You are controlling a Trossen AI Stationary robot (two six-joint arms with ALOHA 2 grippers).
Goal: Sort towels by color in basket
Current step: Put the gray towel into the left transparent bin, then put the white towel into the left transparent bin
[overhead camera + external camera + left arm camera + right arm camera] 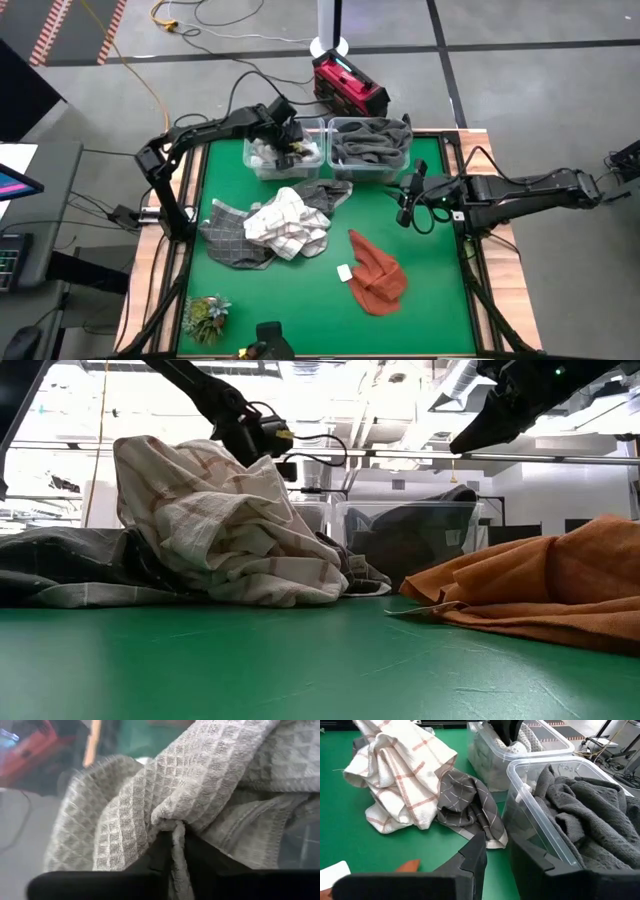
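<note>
My left gripper is over the left clear bin at the table's far edge, shut on a pale waffle-weave towel. The right clear bin holds dark grey towels. On the green mat lie a white towel with rust checks, a grey checked towel and a dark lined towel in one heap. A rust orange towel lies apart to the right. My right gripper hangs open above the mat near the right bin, holding nothing. My left gripper pinches a bunched fold of the waffle towel between its two fingers. It comes slanting down from above into the left bin. The cloth gathers into creases at the fingers and spreads out beyond them; how it rests in the bin is hidden.
A small white tag lies beside the orange towel. A small green plant stands at the near left corner. A red case and cables lie on the floor beyond the far edge. Bare mat shows at the near middle and right.
</note>
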